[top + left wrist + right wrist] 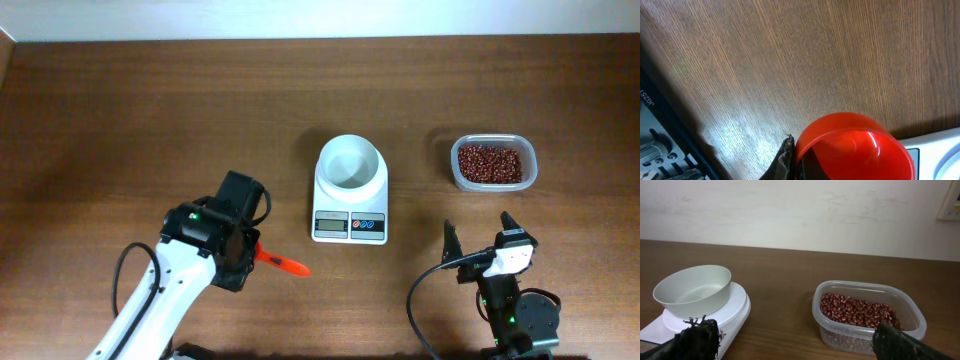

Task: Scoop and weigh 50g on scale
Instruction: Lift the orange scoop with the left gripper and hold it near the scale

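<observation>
Left claw (252,251) clamps the red scoop (283,264); right claw (479,222) stands apart, scale (350,192) ahead-left, beans (489,162) ahead-right.

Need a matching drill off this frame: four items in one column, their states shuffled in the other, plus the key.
Column 1
1. white bowl on the scale
2. clear tub
3. left gripper
4. right gripper

Column 2
A. open, holding nothing
B. empty
C. shut on the red scoop
D. holds the red-brown beans

Pairs: 1-B, 2-D, 3-C, 4-A
</observation>
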